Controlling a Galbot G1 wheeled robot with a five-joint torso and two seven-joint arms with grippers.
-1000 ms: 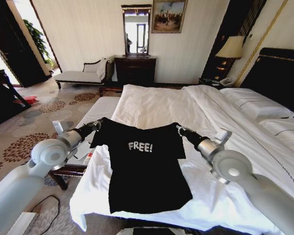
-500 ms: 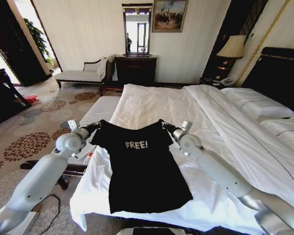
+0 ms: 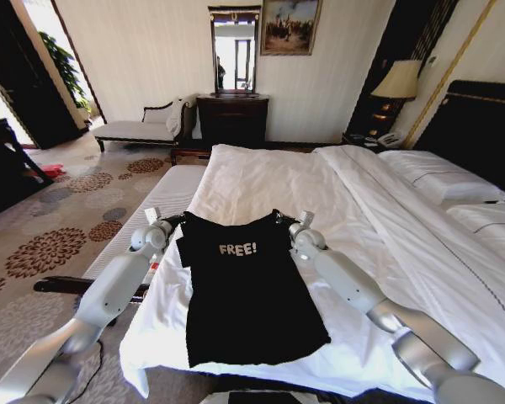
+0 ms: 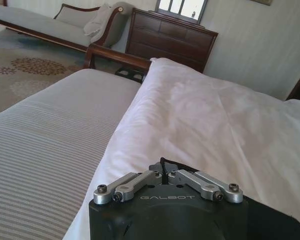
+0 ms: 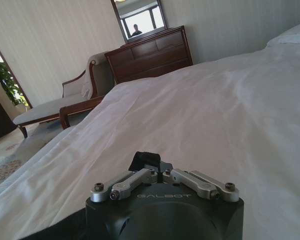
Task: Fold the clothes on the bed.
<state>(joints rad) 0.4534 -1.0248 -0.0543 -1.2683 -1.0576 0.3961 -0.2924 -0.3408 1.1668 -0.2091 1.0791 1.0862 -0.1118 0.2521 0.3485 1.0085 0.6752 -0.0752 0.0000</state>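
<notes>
Two arms reach forward over the near side of the bed, each one gripping a top corner of the black T-shirt. The left gripper is clenched on the shirt's shoulder on the robot's left; the left wrist view shows its fingers drawn together with a small fold of black cloth pinched between the tips. The right gripper is clenched on the opposite shoulder, and the right wrist view shows its fingers closed on a dark bunched tuft of the same fabric.

The T-shirt lies front-up on the white duvet with the white "FREE!" lettering facing the head camera. Its top edge is stretched between the two grippers, and its body spreads toward the robot, widening to a hem by the near side of the bed. The sleeves are drawn in toward the body, so the upper part looks narrower than the hem.

Beside the bed on the robot's left sits a striped grey bench with a dark wooden frame, touching the bed's side. Two white pillows rest against the dark headboard at far right. A table lamp stands by the headboard, and a dark dresser with a mirror stands against the back wall, next to a pale chaise. Patterned carpet covers the floor on the left.
</notes>
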